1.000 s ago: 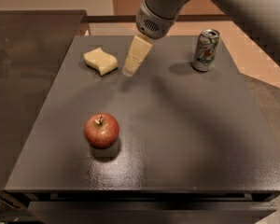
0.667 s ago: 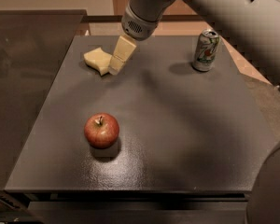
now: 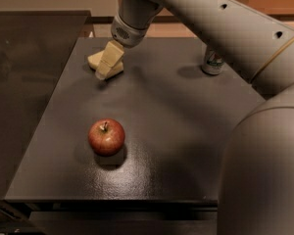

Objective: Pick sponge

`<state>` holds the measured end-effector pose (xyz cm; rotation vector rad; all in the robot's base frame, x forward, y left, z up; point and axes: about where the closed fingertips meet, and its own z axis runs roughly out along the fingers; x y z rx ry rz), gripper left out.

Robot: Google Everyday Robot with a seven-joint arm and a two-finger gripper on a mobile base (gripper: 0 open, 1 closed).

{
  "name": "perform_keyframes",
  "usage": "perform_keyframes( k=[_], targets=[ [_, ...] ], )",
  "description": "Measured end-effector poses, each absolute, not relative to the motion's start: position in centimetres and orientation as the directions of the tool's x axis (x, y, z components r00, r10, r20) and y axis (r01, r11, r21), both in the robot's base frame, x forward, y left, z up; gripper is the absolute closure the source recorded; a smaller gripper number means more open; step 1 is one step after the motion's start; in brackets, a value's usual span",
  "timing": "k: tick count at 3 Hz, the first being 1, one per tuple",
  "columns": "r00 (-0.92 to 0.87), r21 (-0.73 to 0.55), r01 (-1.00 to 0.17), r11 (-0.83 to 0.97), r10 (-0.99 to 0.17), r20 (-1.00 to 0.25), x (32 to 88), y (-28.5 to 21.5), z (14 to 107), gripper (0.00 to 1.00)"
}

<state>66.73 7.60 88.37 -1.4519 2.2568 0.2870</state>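
Observation:
The sponge point(image 3: 94, 59) is a pale yellow-cream foam block lying at the far left of the dark table point(image 3: 186, 131). My gripper point(image 3: 104, 71) hangs from the grey wrist directly over the sponge and covers its middle. Only the sponge's left end and its lower right edge show. I cannot tell whether the gripper touches it.
A red apple point(image 3: 107, 136) sits in the near left-centre of the table. A drink can point(image 3: 213, 61) stands at the far right, partly hidden behind my arm. My arm crosses the upper right and fills the right side of the view.
My gripper has moved left and toward the sponge, from the bare table to its right to directly over it. The camera view has not shifted; my arm now fills the right side.

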Motion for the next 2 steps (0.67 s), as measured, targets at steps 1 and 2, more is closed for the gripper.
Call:
perform_keyframes(
  k=[1,2],
  targets=[
    [-0.367,-0.027,-0.903,0.429,-0.802,-0.471,67.3,9.1,86.9,0.00],
    [-0.363,-0.012,-0.910,0.415,-0.808,-0.463,67.7,10.6,85.6,0.00]
  ],
)
